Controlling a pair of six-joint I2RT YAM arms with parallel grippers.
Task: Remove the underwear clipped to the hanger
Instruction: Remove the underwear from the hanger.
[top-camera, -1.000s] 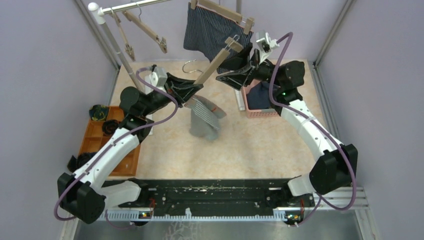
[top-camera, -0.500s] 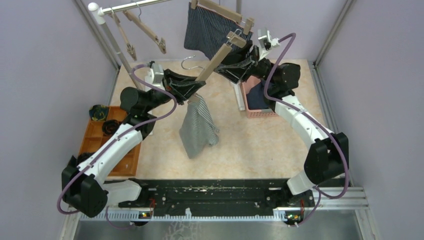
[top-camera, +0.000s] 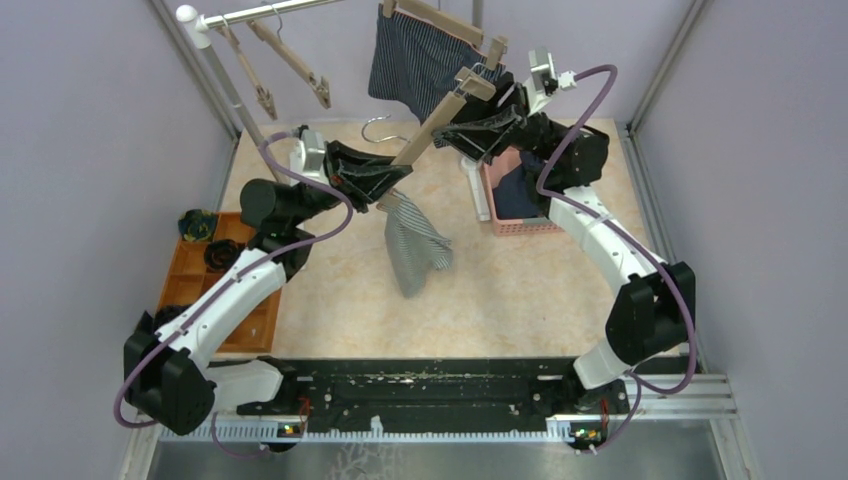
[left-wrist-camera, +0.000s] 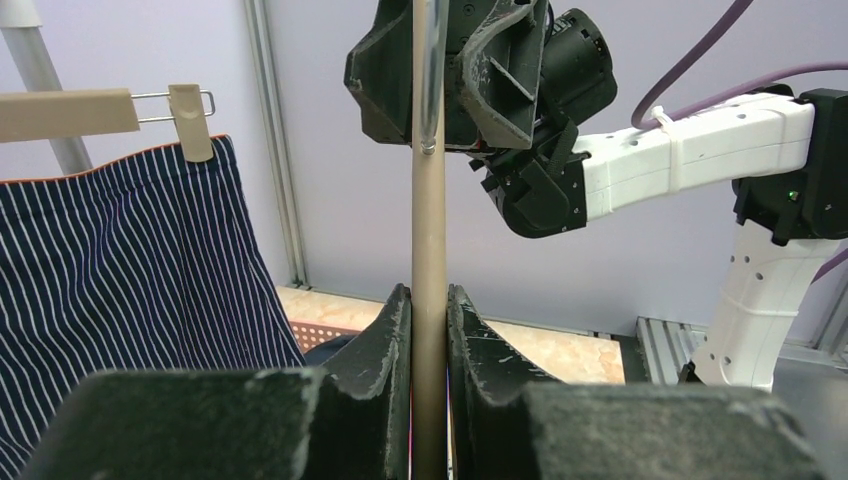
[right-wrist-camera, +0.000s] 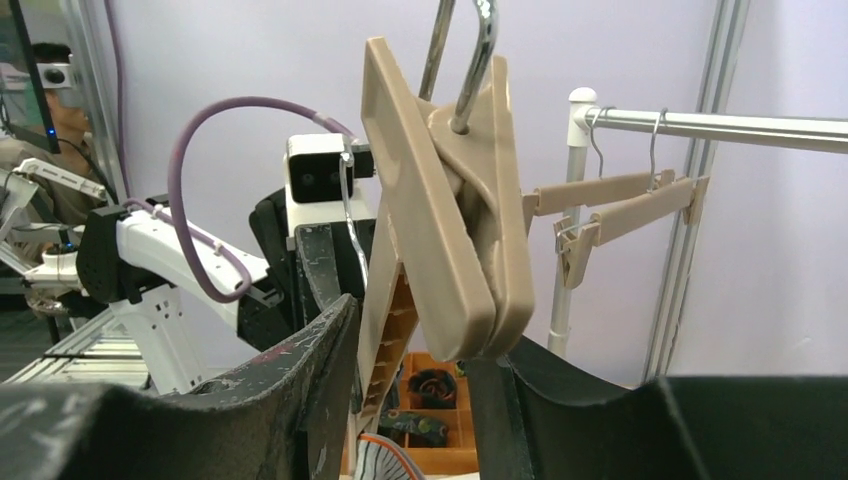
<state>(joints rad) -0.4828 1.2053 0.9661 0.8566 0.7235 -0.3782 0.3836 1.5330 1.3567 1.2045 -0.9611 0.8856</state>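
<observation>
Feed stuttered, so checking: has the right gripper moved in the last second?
Yes. The right gripper has shifted up-frame, away from the pink basket and toward the hung pinstriped underwear.

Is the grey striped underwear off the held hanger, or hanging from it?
Hanging: the grey striped underwear dangles bunched from the lower end of the hanger, by the left gripper. Its clip is hidden.
</observation>
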